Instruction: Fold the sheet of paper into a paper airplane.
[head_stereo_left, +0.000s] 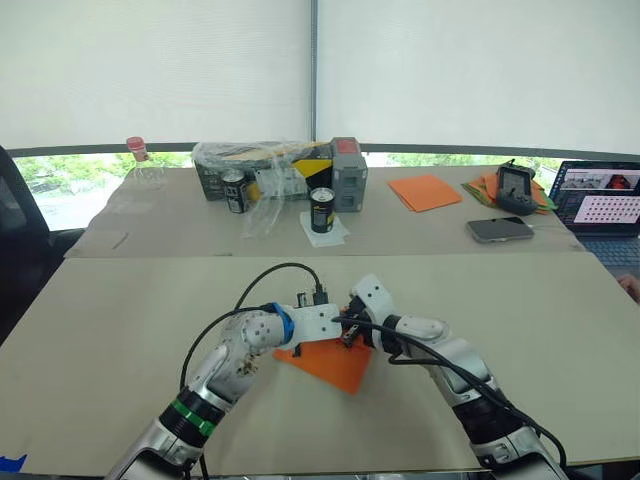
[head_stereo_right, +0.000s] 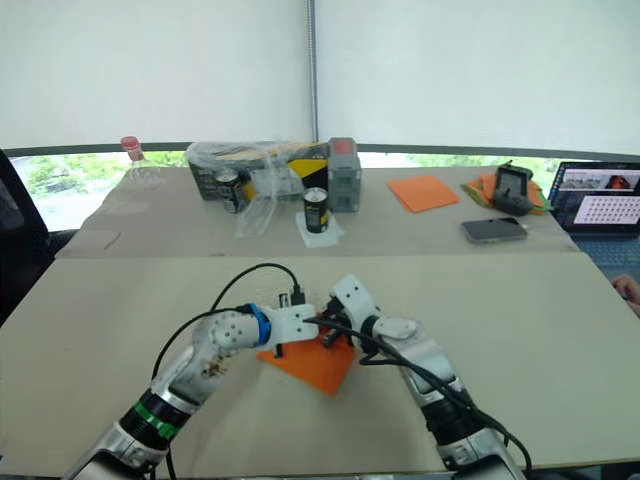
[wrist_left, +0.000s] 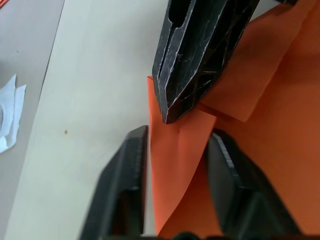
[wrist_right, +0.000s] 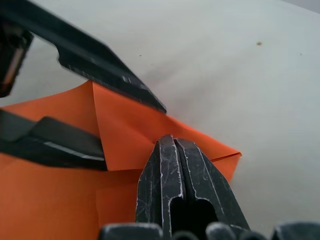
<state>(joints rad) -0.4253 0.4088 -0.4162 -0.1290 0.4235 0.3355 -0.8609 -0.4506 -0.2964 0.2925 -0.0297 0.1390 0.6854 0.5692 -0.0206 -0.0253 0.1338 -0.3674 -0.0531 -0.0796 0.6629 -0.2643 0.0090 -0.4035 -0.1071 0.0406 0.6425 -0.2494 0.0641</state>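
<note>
The orange sheet of paper (head_stereo_left: 332, 365) lies partly folded on the near table, with creased flaps on top. One flap (wrist_left: 175, 165) stands up between the open fingers of my left gripper (wrist_left: 175, 137), which reaches in from the left (head_stereo_left: 343, 336). My right gripper (wrist_right: 172, 144) is shut, and its tip presses down on the folded layers right beside the raised flap. In the head views the two grippers meet over the sheet's far edge, with the right gripper (head_stereo_left: 354, 330) coming in from the right.
On the far table are a stack of orange sheets (head_stereo_left: 425, 191), a mixed orange-and-green pile under a handheld device (head_stereo_left: 515, 188), a phone (head_stereo_left: 499, 229), a laptop (head_stereo_left: 605, 205), two cans (head_stereo_left: 322, 210), a plastic-wrapped box (head_stereo_left: 280, 170) and a bottle (head_stereo_left: 140, 165).
</note>
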